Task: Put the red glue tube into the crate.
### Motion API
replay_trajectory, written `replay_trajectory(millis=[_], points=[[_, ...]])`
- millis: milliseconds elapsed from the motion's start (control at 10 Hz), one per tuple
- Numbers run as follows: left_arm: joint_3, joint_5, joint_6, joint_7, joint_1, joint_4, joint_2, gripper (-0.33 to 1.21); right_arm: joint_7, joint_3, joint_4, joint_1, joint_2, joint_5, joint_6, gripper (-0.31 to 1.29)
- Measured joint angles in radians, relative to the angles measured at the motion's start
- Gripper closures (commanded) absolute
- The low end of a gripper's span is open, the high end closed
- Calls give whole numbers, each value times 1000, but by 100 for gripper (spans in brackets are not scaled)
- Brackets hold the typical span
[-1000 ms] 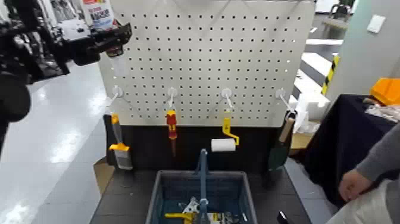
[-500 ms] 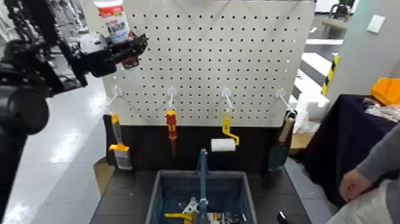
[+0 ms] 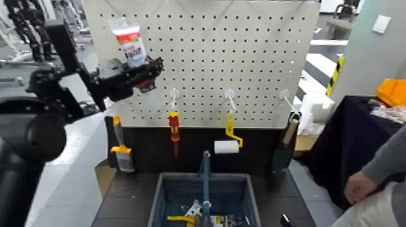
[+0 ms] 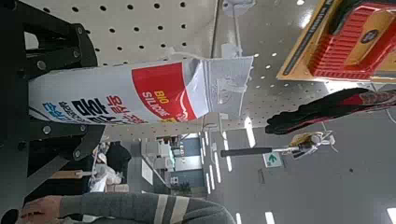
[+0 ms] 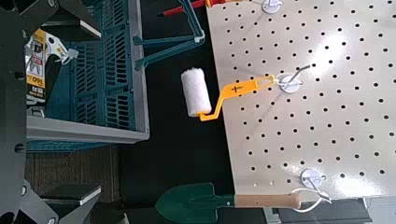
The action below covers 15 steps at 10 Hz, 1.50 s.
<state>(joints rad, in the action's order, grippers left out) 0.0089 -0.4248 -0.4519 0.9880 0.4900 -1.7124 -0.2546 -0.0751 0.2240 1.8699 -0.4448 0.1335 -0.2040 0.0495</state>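
One red glue tube [image 3: 130, 42] is held clamped between the fingers of the left gripper [image 3: 145, 71], in front of the upper left part of the pegboard [image 3: 205, 60]. The tube is tilted: its clear-edged flat end and printed body are seen above the fingers, and its dark red lower part with a pale nozzle below them. The left arm [image 3: 36, 130] is extended inward from the left edge, with the wrist raised and the fingers directed towards the board.

The crate [image 3: 160, 202] is located well below these fingers and to their right, with its centre handle [image 3: 206, 181] upright. Within it, a yellow-handled item [image 3: 180, 218] and some packaged goods [image 3: 226, 220] are contained, low beneath the level of the holding fingers.

The right gripper [image 5: 89, 112] is positioned low beside the crate, its fingers parted and nothing grasped; the crate's latticed side is seen beyond them. Below the left fingers, a red-and-yellow screwdriver [image 3: 174, 127] is hung from the board; farther to their right, a paint roller [image 3: 227, 147] and a green trowel [image 3: 283, 154] are suspended.
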Motion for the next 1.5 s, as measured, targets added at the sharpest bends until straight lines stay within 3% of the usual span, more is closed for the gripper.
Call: replay_trajectory(millis=[500, 1500], points=[[-35, -33, -28, -19, -106, 0, 49, 119, 0, 0, 0, 0, 1, 0, -5, 15], [-87, 6, -72, -6, -212, 84, 81, 119, 0, 4, 2, 3, 5, -5, -13, 16]])
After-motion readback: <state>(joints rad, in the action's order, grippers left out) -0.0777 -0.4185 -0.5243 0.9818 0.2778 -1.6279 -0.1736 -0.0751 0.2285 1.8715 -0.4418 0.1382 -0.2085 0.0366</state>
